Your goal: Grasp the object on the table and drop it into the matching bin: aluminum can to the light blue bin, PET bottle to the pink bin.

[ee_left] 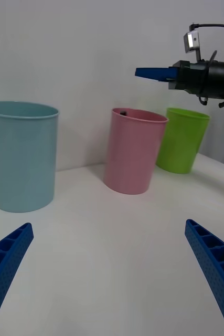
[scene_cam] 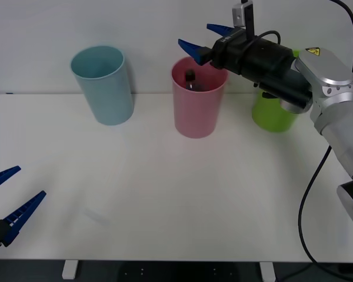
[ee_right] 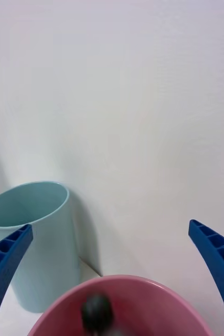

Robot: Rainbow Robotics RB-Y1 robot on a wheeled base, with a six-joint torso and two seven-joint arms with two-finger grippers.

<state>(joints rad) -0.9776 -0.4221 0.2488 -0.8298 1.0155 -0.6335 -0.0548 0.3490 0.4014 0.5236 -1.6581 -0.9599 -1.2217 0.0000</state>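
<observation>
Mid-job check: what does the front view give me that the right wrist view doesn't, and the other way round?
Front view alone: the lime green plastic bin, the white table, the open left gripper low at the near edge, the open right gripper above the pink rim. Right wrist view alone: a slanting look between its fingers. Both: tall pink plastic bin holding the black-capped bottle, pale blue bin.

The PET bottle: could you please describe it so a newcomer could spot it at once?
On the white table, three bins stand along the far edge. The small PET bottle is inside the pink bin, the middle one, below the open right gripper. Its black cap and dark contents distinguish it.
</observation>
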